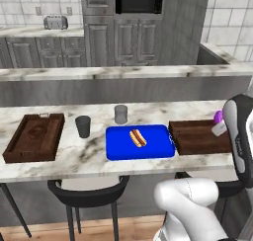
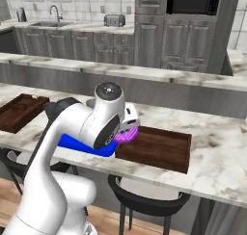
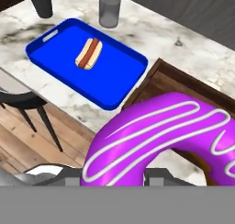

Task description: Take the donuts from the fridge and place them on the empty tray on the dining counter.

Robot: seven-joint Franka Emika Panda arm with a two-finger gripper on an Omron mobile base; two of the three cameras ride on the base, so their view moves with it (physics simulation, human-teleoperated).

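Gripper [image 3: 114, 179] clamped on the purple donut [image 3: 160, 136], hanging above the near edge of the brown tray [image 2: 159, 147], poised, I'd say, to lower it inside.

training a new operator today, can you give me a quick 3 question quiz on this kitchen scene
1. True or false: the hot dog lies on the blue tray.
2. What does the gripper hold? A) a cup B) the purple donut C) the toaster
3. How many grey cups stand on the dining counter behind the blue tray?

Key: 1 true. 2 B, over the near end of the brown tray. 3 two.
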